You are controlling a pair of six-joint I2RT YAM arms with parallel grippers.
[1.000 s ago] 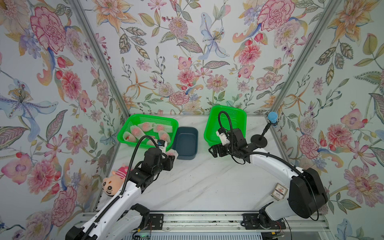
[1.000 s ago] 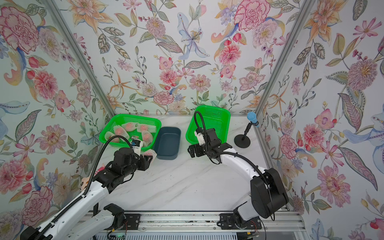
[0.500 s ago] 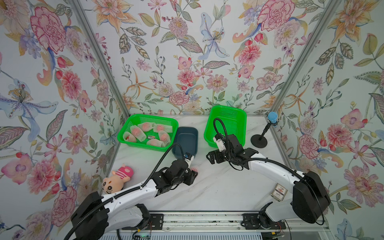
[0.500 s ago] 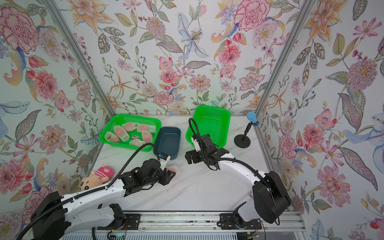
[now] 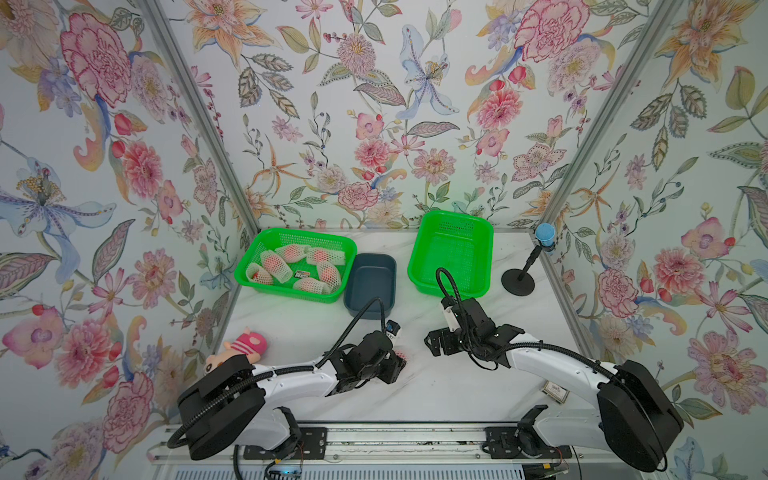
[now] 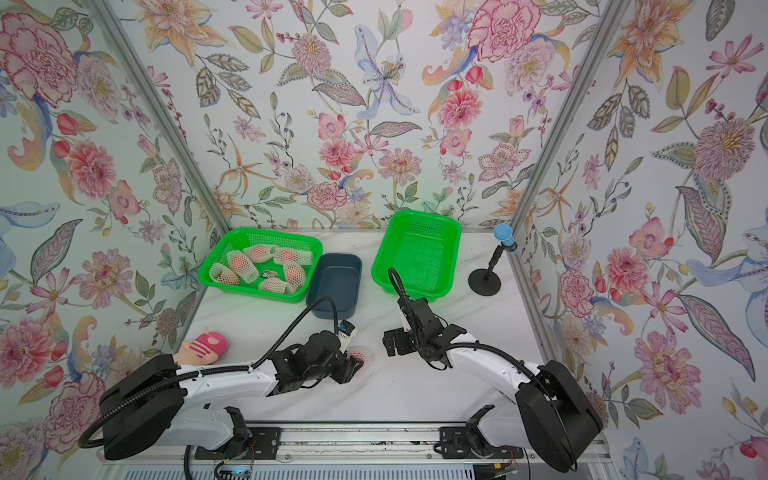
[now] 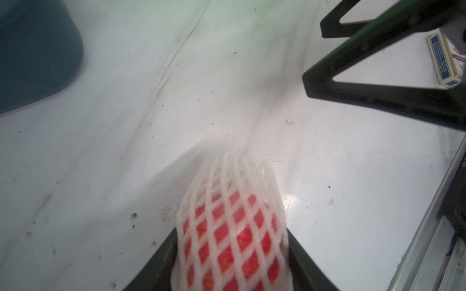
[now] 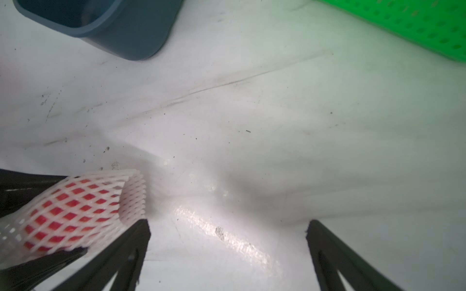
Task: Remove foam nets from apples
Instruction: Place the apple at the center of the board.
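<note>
The apple [image 7: 230, 239], its net [image 7: 237, 173] on, sits low in the middle of both top views, away from the basket [image 5: 286, 293]. The left claw [image 5: 395, 367] flanks it and seems to pinch it, though blur hides the contact. The net's slack end points toward the right claw [image 8: 227, 225], which gapes wide and empty just beside it. Step in hand: presenting the apple for stripping. Next, the right claw should close on the slack end alone and pull while the left holds firm. Other netted apples [image 5: 272, 266] wait in the basket.

White diamond-mesh foam net [image 7: 227, 176] over red apple [image 7: 242, 236]; green perforated basket [image 5: 457, 226], dark blue tub [image 5: 370, 286], floral walls [image 5: 374, 104].
</note>
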